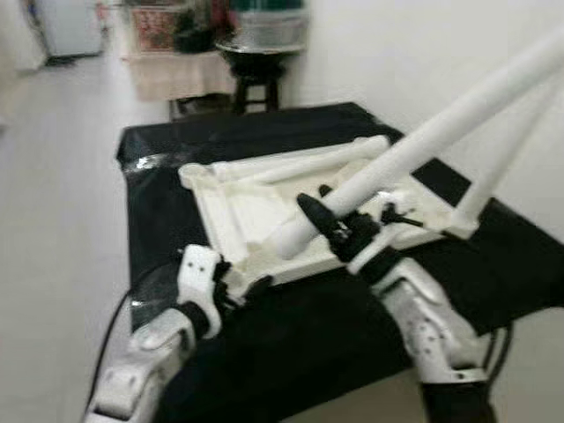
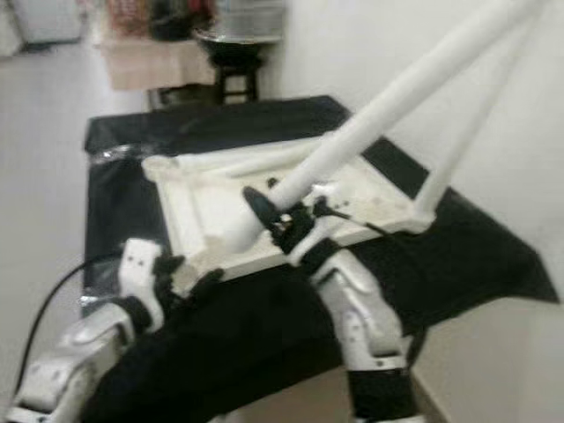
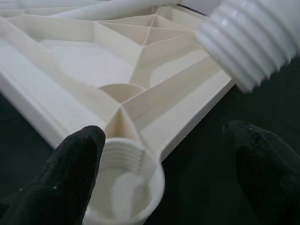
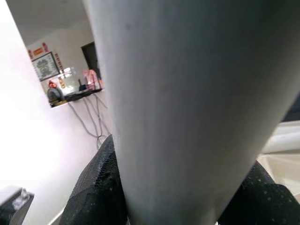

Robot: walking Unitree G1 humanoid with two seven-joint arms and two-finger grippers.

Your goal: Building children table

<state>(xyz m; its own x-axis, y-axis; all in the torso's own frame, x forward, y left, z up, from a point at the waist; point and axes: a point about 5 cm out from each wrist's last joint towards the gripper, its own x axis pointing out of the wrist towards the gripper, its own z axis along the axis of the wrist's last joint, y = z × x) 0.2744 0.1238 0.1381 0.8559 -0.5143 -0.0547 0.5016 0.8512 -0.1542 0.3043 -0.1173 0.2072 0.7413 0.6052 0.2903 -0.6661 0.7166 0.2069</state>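
A white children's tabletop (image 1: 256,207) lies underside up on a black-covered table (image 1: 300,344). My right gripper (image 1: 330,225) is shut on a long white leg (image 1: 423,141), held slanted over the tabletop. The leg's threaded end (image 3: 248,42) hangs just above and beside the threaded corner socket (image 3: 124,187). My left gripper (image 3: 168,154) is open at that near-left corner, one finger (image 3: 70,173) beside the socket. A second leg (image 1: 507,150) stands slanted from the right corner. A third leg (image 1: 308,163) lies along the far edge.
A white wall runs close along the right side of the table. Behind the table stand a dark stool (image 1: 256,75) carrying a container and a low cloth-covered table (image 1: 172,75). Pale floor stretches to the left.
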